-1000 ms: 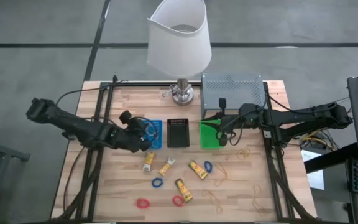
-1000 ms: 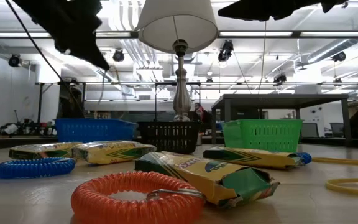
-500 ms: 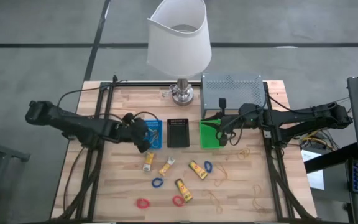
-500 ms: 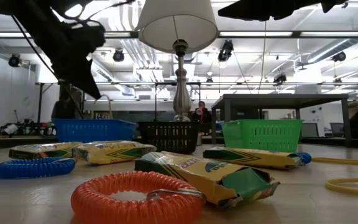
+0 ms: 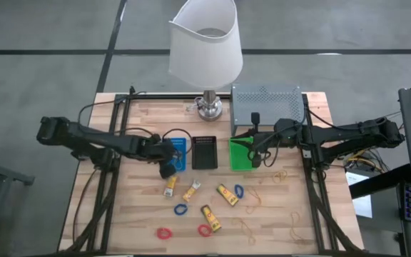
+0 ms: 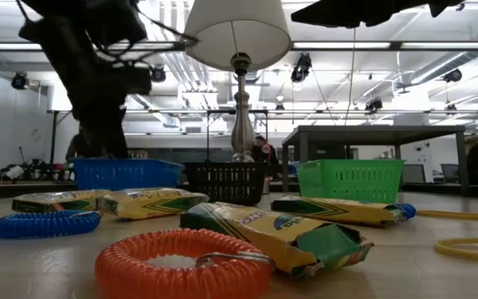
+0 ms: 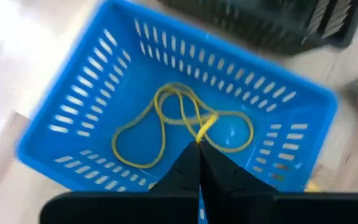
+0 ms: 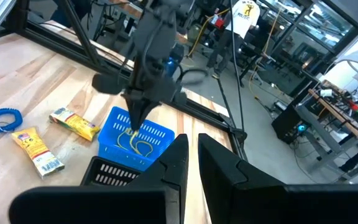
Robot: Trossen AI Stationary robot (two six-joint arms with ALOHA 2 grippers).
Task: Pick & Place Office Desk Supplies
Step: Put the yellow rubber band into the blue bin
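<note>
My left gripper (image 7: 197,148) hangs over the blue tray (image 7: 92,87), pointing down into it, shut on a tan rubber band (image 7: 166,127). The high view shows it at the tray's near left corner (image 5: 168,163). My right gripper (image 8: 191,140) waits above the green tray (image 5: 242,153), open by a narrow gap. On the wood lie several yellow packets (image 5: 226,194), two blue rings (image 5: 180,210), two red rings (image 5: 164,233) and loose rubber bands (image 5: 252,203). My left gripper pinches the rubber band by a short stretch of one loop (image 7: 204,129) between its fingertips, coming from above and pointing down. The rest of the band lies slack in loops on the blue tray's floor (image 7: 135,149).
A black tray (image 5: 204,152) sits between the blue and green ones. Behind them stand a lamp (image 5: 207,107) and a grey perforated shelf (image 5: 266,103). Metal frame rails (image 5: 105,193) run along both table sides. The loose items crowd the near half of the table.
My left gripper has moved down over the blue tray, tipping to point more steeply down, and has carried the rubber band into the tray. My right arm has kept still.
</note>
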